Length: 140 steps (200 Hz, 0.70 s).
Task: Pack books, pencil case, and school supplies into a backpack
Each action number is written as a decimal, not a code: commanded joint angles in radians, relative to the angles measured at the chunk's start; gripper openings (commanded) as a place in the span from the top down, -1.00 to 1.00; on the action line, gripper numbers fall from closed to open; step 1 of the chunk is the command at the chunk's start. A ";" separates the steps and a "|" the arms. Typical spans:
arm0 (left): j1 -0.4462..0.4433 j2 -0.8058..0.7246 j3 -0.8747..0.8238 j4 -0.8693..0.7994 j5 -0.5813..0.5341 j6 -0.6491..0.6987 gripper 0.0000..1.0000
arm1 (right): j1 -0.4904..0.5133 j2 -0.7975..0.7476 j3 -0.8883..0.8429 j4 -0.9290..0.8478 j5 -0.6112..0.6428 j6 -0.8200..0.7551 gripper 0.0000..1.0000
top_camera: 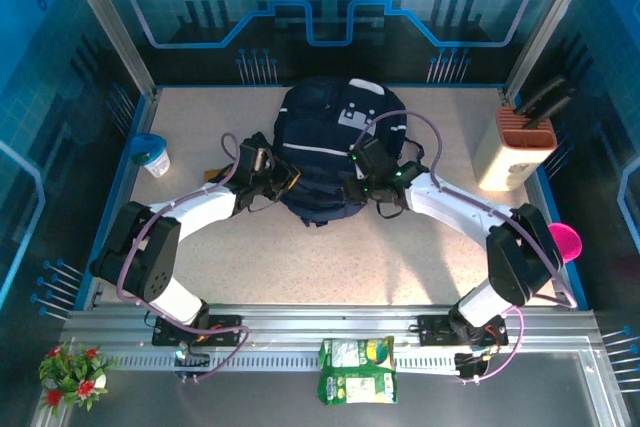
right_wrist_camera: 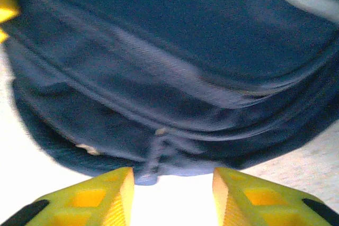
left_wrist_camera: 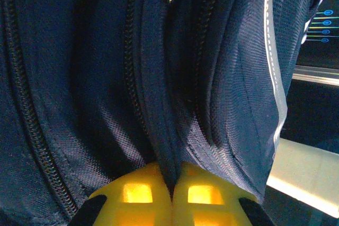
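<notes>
Backpack [top_camera: 325, 147], navy with a pale stripe across it, lies flat on the speckled table [top_camera: 300, 257], just past centre toward 12 o'clock. Its long axis runs from 12 to 6 o'clock. The end with the white patch points to about 1 o'clock and the rounded end faces the arm bases.

In the top view both arms reach in over the near end. Their wrists cover the corners at 5 and 7 o'clock, so the fingertips are hard to make out from above.

The left wrist view is very close and shows dark fabric with zip tracks running up and down. The left gripper [left_wrist_camera: 172, 197] is cut off by the bottom edge of the frame, and its yellow tips are pressed together on a pleat of the backpack's fabric.

The right wrist view is blurred. The right gripper [right_wrist_camera: 172, 194] has its yellow tips well apart, with bare table between them. The backpack's near edge lies just ahead of them. A small zip pull [right_wrist_camera: 152, 154] hangs at that edge, too smeared to tell whether a fingertip touches it.

A white cup [top_camera: 154, 156] stands at 9 o'clock on the table and a knife block [top_camera: 515, 147] at 3 o'clock, both well apart from the backpack.
</notes>
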 commanded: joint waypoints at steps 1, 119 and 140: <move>0.005 -0.024 0.037 0.015 0.044 0.026 1.00 | 0.045 0.041 0.012 -0.011 0.000 0.110 0.04; 0.006 -0.034 0.039 0.008 0.052 0.029 1.00 | 0.059 0.192 0.111 -0.069 0.171 0.135 0.62; 0.010 -0.038 0.039 0.003 0.052 0.032 1.00 | 0.050 0.197 0.108 -0.075 0.180 0.125 0.82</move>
